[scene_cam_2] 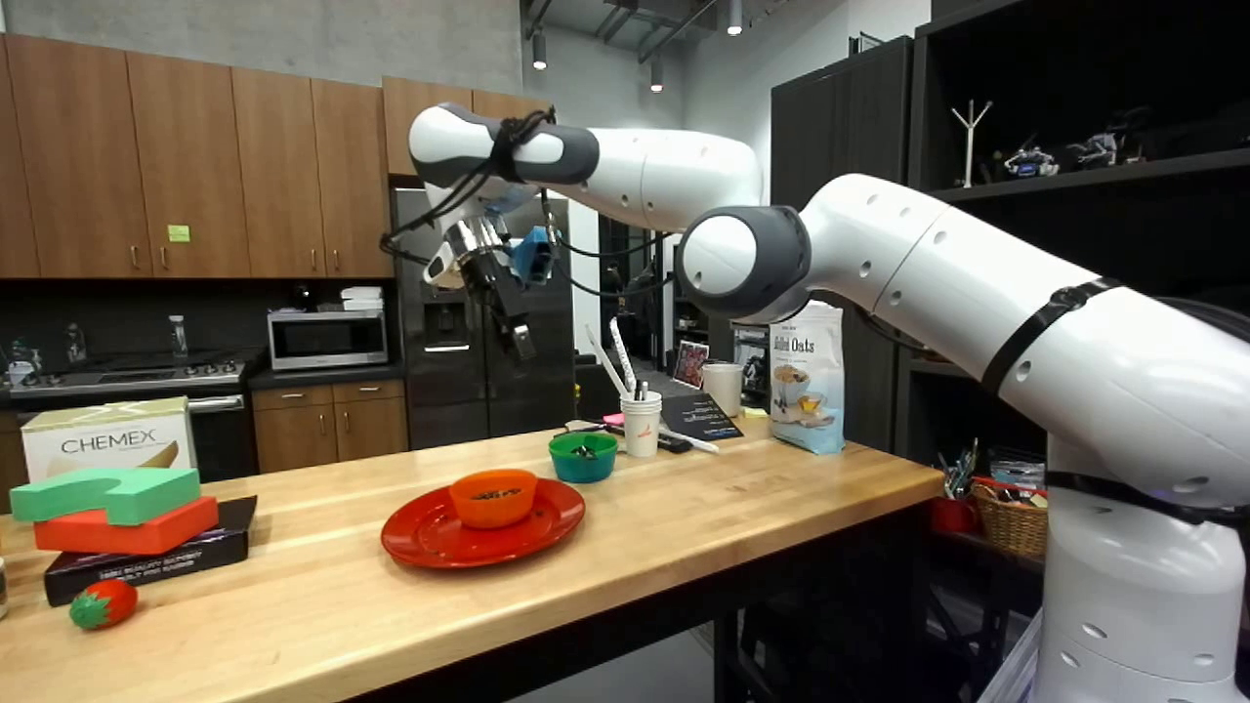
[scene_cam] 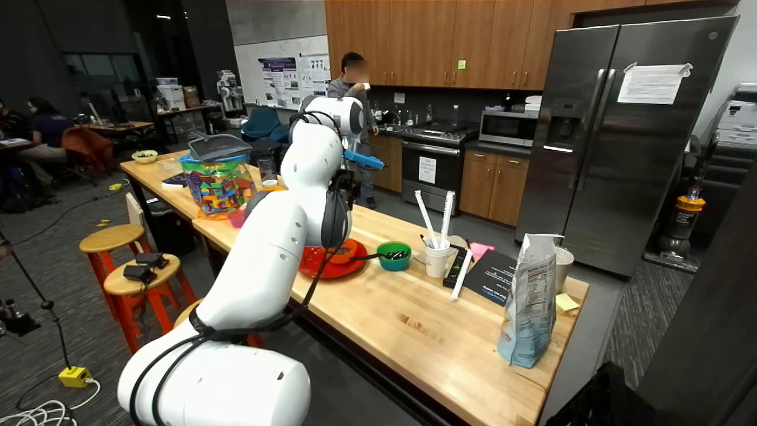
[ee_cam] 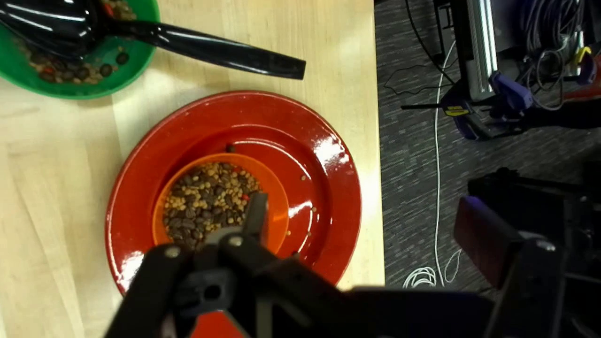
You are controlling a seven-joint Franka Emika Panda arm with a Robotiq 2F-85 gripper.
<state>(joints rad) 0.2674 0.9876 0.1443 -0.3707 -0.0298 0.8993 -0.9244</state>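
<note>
In the wrist view my gripper (ee_cam: 368, 225) stands open, its fingers wide apart with nothing between them. Below it, a round red plate (ee_cam: 335, 188) lies on the wooden table and bears an orange bowl (ee_cam: 280, 206) of mixed beans and grains; a few loose grains lie on the plate. The left finger overlaps the bowl in that view, while the right one appears over the floor. A green bowl (ee_cam: 134, 75) with similar contents holds a black spoon (ee_cam: 225, 51), handle sticking out over the rim. In an exterior view the gripper (scene_cam_2: 518, 342) hangs high above the plate, apart from everything.
Behind the green bowl stand paper cups (scene_cam_2: 642, 434) holding white sticks and pens. An oats bag (scene_cam_2: 806, 381) stands upright near the table's end. Foam blocks (scene_cam_2: 127, 517), a Chemex box (scene_cam_2: 107, 439) and a toy strawberry (scene_cam_2: 103, 603) occupy another part. A tub of colourful blocks (scene_cam: 219, 186) stands farther along.
</note>
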